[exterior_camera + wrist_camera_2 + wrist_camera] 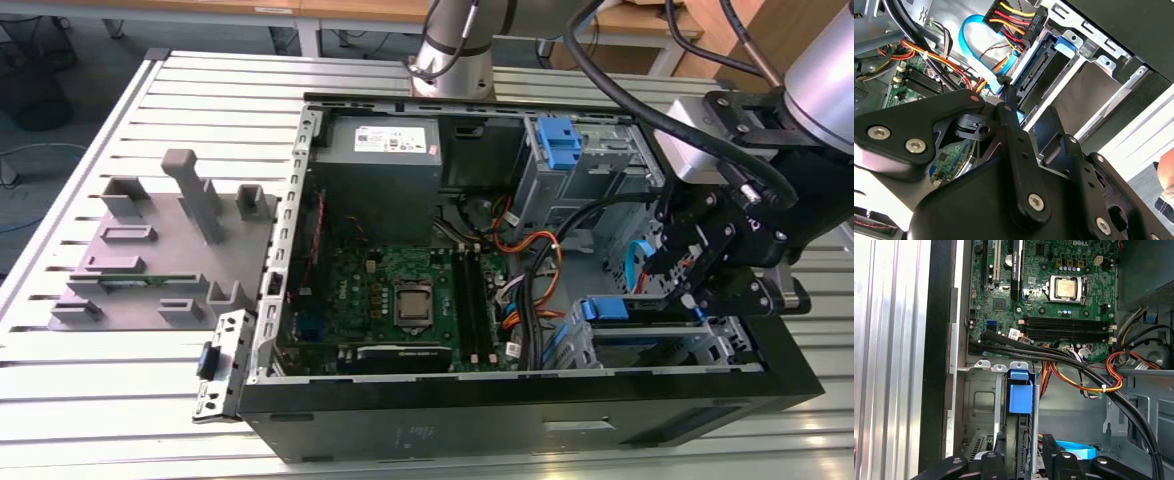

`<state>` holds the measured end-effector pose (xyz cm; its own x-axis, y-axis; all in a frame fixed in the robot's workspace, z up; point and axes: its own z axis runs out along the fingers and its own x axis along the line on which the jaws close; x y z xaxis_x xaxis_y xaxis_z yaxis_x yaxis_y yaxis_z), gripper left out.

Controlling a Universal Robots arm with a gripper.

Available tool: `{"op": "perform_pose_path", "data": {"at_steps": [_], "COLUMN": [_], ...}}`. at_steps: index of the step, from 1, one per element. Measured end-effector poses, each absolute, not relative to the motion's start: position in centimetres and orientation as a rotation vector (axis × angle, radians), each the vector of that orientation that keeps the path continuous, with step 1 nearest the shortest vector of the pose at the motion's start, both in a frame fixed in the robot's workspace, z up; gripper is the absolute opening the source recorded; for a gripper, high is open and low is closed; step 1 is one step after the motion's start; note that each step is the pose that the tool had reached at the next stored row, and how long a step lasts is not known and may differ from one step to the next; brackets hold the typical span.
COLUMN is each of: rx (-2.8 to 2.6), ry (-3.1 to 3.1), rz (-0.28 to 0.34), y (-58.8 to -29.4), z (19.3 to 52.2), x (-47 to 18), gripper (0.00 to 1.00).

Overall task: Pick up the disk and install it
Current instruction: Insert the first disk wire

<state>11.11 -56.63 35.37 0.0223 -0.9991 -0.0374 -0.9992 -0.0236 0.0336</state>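
Your exterior view sits high, angled down over the whole open case (pixel 534 395) on the bench (pixel 120 400). Both wrist views ride close behind the claw (pixel 1024 460) inside it, sharing motherboard (pixel 1044 300) (pixel 911 80) and drive cage (pixel 979 405)

Table: a slatted metal table (pixel 200 90) carried everything.
Computer case: an open black computer case (pixel 534 415) lay flat on the slats, directly beneath the gripper (pixel 687 300).
Rack: a grey rack (pixel 147 255) of upright posts stood well apart from the gripper, beyond the case's far wall.
Bracket: a small metal bracket (pixel 220 370) lay just beside that far wall.
Arm base: the arm base (pixel 447 60) stood by one long side of the case.
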Motion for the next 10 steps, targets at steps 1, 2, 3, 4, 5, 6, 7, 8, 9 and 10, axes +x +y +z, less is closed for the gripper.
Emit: {"op": "perform_pose_path", "data": {"at_steps": [1, 2, 3, 4, 5, 6, 7, 8, 9, 10], "rx": [-2.244, -2.244, -2.244, -2.244, -2.244, -2.244, -2.244, -2.244, -2.244, -2.244], "ry": [2.194, 2.195, 2.195, 2.195, 2.195, 2.195, 2.195, 2.195, 2.195, 2.195], "rz": [0.078, 0.078, 0.078, 0.078, 0.078, 0.078, 0.078, 0.078, 0.078, 0.078], "y": [-56.59, -56.59, -56.59, -56.59, -56.59, -56.59, -56.59, -56.59, -56.59, -56.59], "z": [35.38, 35.38, 35.38, 35.38, 35.38, 35.38, 35.38, 35.38, 35.38, 35.38], "x": [11.11, 11.11, 11.11, 11.11, 11.11, 11.11, 11.11, 11.11, 11.11, 11.11], "gripper": [0.42, 0.42, 0.42, 0.42, 0.42, 0.42, 0.42, 0.42, 0.42, 0.42]}}
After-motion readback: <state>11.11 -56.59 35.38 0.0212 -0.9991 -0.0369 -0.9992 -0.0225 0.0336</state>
